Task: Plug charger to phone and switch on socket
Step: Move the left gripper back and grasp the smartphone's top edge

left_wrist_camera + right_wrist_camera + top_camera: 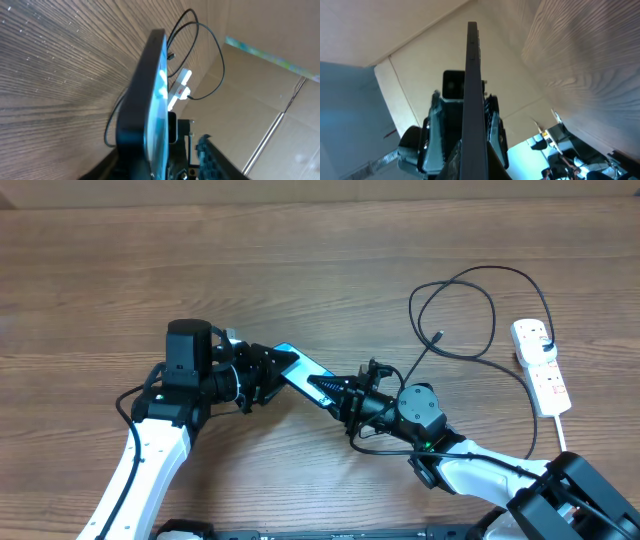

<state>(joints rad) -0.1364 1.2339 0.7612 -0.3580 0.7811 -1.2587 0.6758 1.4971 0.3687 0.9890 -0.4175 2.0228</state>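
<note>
The phone (pixel 300 370) is off the desk (pixel 300 260), held roughly flat with its screen up and spanning the gap between the two grippers. The left gripper (pixel 268 370) is partly open and closing on one end of it. The right gripper (pixel 345 393) is clamped on the other end, so the two face each other along the phone's length.

The charger (pixel 496 320) lies in loose loops on the desk, beyond the right gripper and well apart from it. Its connector tip (pixel 440 336) is free, near the inner loop, and touches neither the phone nor a gripper. Farther out on that side, the socket (pixel 540 365) lies flat, with the cable running towards it.

Only the overhead view shows both ends of the grip at once, along with the full loop of cable. The left wrist view instead shows the phone almost edge-on, its pale blue screen (pixel 159 90) catching glare. Past its far end are the white socket with red marks (pixel 181 85) and part of the cable loop (pixel 221 65). The right wrist view reduces the phone to a thin dark edge (pixel 472 100) rising from between its own fingers, with the left gripper's body behind it. Neither charger nor socket appears there.
</note>
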